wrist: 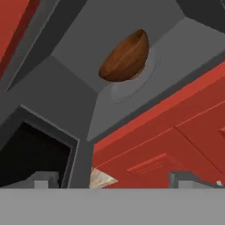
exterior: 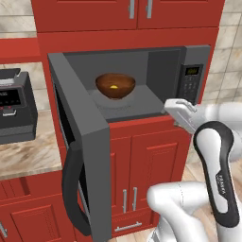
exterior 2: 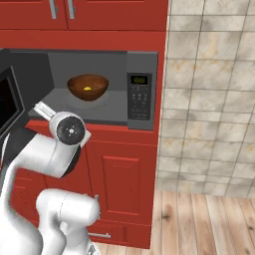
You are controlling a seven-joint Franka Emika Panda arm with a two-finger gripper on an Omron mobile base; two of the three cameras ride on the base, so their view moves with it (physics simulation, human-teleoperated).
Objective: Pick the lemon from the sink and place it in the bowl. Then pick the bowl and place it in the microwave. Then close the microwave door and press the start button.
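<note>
The dark reddish-brown bowl (exterior: 105,89) (exterior 2: 77,85) (wrist: 125,57) sits on the round plate inside the open microwave (exterior: 156,61) (exterior 2: 112,67). The small yellow lemon (exterior: 114,87) (exterior 2: 87,88) lies in the bowl. The microwave door (exterior: 82,137) (exterior 2: 7,102) (wrist: 39,151) swings out to the left, with its black bar handle (exterior: 70,189) toward me. My gripper (wrist: 116,179) hangs open and holds nothing, low in front of the microwave's front lip, apart from the bowl. The sink is out of view.
The dark keypad panel (exterior: 190,82) (exterior 2: 139,97) with its green display is on the microwave's right. A black countertop appliance (exterior: 14,106) stands on the counter (exterior: 28,156) to the left. Red cabinets (exterior: 137,165) (exterior 2: 124,184) are below, and a tiled wall (exterior 2: 209,99) is on the right.
</note>
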